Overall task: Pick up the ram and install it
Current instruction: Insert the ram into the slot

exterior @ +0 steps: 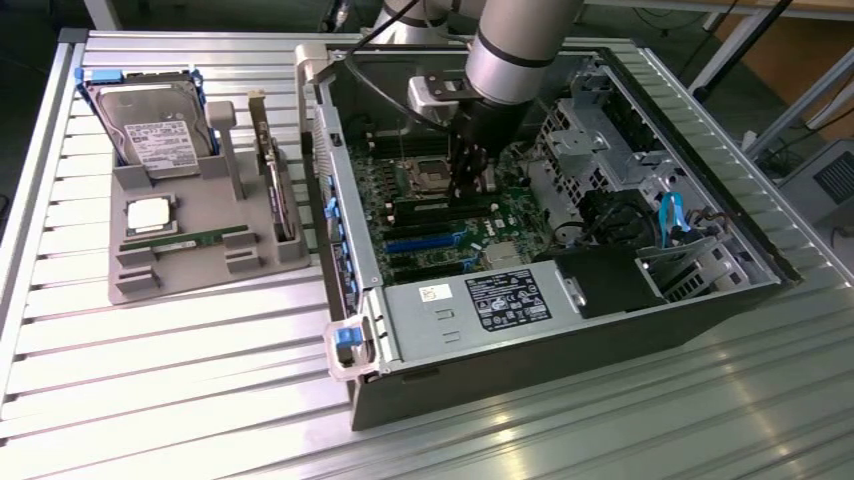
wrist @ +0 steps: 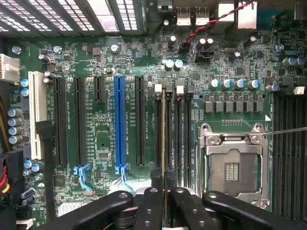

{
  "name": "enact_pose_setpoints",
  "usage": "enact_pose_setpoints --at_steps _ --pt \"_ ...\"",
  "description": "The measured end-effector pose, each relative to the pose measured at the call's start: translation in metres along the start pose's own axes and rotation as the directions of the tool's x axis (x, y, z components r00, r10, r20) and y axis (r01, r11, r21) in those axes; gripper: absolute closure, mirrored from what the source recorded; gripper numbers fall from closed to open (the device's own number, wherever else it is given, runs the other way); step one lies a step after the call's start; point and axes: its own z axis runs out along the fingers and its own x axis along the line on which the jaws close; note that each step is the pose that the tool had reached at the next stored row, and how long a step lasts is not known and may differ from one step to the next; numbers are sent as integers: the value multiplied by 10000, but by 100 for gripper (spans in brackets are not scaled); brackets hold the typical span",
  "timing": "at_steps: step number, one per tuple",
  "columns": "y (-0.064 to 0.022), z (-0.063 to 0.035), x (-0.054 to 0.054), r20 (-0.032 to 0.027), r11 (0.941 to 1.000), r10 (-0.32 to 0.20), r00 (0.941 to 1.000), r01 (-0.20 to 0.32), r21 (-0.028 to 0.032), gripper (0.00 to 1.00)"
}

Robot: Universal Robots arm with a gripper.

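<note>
My gripper reaches down into the open computer case, over the motherboard. In the wrist view the gripper is shut on the ram, seen edge-on as a thin line with a yellowish edge between the black fingers. The ram hangs just over the group of black memory slots, in line with the second slot, between the expansion slots and the open processor socket. Whether it touches the slot I cannot tell.
A grey holder on the exterior view's left carries a hard drive, an upright expansion card, a silver processor chip and another thin green stick. A power supply and cables crowd the case. A blue slot lies near.
</note>
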Motion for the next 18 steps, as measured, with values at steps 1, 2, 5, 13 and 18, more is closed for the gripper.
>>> enact_pose_setpoints --at_steps 1,2,5,13,18 --pt "-2 2 0 -4 10000 8 10000 -8 -2 87" --pt "-2 4 0 -4 10000 86 10000 -86 1 87" --pt "-35 4 2 -12 9999 129 9999 -129 2 87" --pt "-41 11 34 -19 9999 -101 9999 101 0 87" --pt "-41 24 34 -26 9999 -105 9999 105 0 87"
